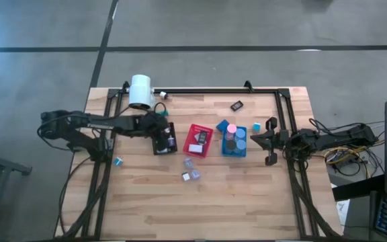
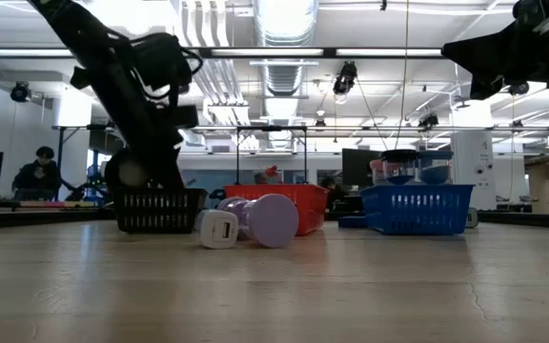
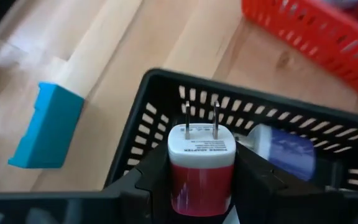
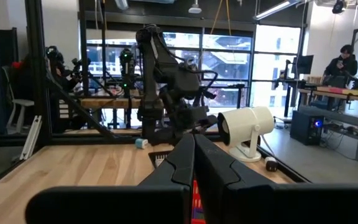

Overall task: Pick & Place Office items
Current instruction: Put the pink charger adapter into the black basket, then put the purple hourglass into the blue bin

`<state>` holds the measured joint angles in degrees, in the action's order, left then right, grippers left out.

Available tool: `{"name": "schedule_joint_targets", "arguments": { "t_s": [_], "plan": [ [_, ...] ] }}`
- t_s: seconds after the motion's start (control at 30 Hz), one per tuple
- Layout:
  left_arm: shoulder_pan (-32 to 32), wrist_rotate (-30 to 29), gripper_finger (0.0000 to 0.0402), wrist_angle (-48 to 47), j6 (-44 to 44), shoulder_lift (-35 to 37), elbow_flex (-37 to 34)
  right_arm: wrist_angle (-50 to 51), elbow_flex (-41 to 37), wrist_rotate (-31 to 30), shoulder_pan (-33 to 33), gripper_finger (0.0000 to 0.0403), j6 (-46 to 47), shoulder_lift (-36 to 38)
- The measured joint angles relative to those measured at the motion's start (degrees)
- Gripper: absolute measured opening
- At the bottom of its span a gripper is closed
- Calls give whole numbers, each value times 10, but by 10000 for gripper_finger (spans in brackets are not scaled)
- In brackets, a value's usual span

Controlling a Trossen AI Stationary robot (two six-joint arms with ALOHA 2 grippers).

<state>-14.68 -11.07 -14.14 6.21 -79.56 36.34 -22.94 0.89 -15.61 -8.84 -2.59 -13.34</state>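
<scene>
My left gripper (image 3: 201, 186) is shut on a power adapter (image 3: 201, 165) with a white, two-pronged face and a red body. It holds the adapter over the black tray (image 3: 229, 93), which stands left of the red tray (image 1: 199, 140) and the blue tray (image 1: 234, 141). A blue-and-white piece (image 3: 284, 152) lies inside the black tray. Loose office items lie on the wood: small blocks (image 1: 191, 169), a teal bit (image 1: 118, 161) and a black bit (image 1: 236, 105). My right gripper (image 4: 194, 165) waits shut at the table's right side. My left gripper pinches the adapter's red body (image 3: 185, 186) between its two fingers (image 3: 151, 183), one on each side. The fingers slant down from the table's left, and the pronged face is turned toward my wrist camera. The adapter hangs over the black tray's open top.
A big white cylinder (image 1: 140, 91) stands at the far left of the table. A blue block (image 3: 45, 127) lies on the wood beside the black tray. In the low view a white adapter (image 2: 219, 229) and a lavender round piece (image 2: 273, 221) lie before the trays.
</scene>
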Motion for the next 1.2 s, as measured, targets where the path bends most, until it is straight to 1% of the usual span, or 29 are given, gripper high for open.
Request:
{"name": "schedule_joint_targets", "arguments": {
  "t_s": [0.23, 0.5, 0.57, 0.77, 0.83, 0.9, 1.0, 1.1, 1.2],
  "plan": [
    [-1, -3, 130, 6, 1, -38, 0, 0, 0, 0, 0, 8, 1, 0],
    [-2, -4, 130, 6, 1, -53, 1, 1, 0, 0, 0, 8, 4, -2],
    [-2, -4, 148, 4, 0, -53, 1, 1, 0, 1, 0, 8, 7, -2],
    [-1, -4, 248, -1, -14, -31, 2, 1, 0, 1, 0, 8, 9, -2],
    [-1, -3, 270, -21, -18, -14, 7, 1, 0, 1, 0, 8, 9, -3],
    [-1, 1, 284, -49, -26, 13, 19, 1, 0, 1, 0, 8, 9, -3],
    [-1, 41, 290, -77, -37, 73, 36, 1, 0, 1, 0, 8, 9, -3],
    [-1, 95, 279, -74, -56, 154, 46, 1, 0, 1, 0, 8, 7, -3],
    [-2, 121, 246, -72, -91, 242, 51, 1, 0, 2, 0, 8, -2, -3]
  ]
}}
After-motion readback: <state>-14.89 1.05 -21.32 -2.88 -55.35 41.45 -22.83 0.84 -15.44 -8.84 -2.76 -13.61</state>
